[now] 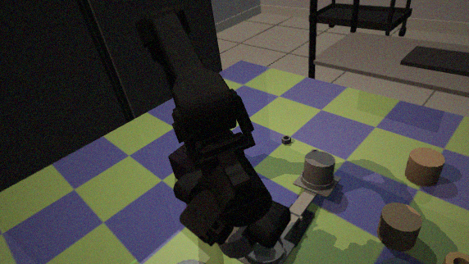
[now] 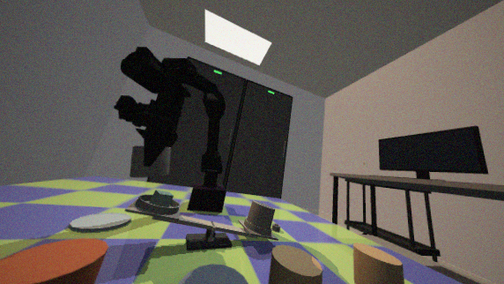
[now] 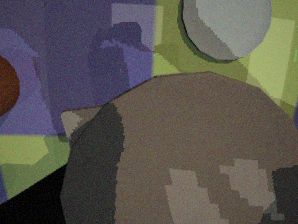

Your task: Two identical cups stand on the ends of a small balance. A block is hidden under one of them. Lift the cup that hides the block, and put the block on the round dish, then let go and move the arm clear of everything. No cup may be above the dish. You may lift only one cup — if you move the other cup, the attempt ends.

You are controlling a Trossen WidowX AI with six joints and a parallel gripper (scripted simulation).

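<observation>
My gripper is shut on a grey-brown cup, held in the air above the left end of the balance in the exterior view. A small grey-green block sits uncovered inside the ring on that raised end. The other cup stands upside down on the opposite, lower end, leaning with the beam. The pale round dish lies beside the raised end, with nothing on it. The held cup hides most of the balance in the wrist view.
Brown cylinders stand beyond the balance. An orange-red round object and a blue-grey one are near the exterior camera. A small dark nut-like ring lies behind the standing cup.
</observation>
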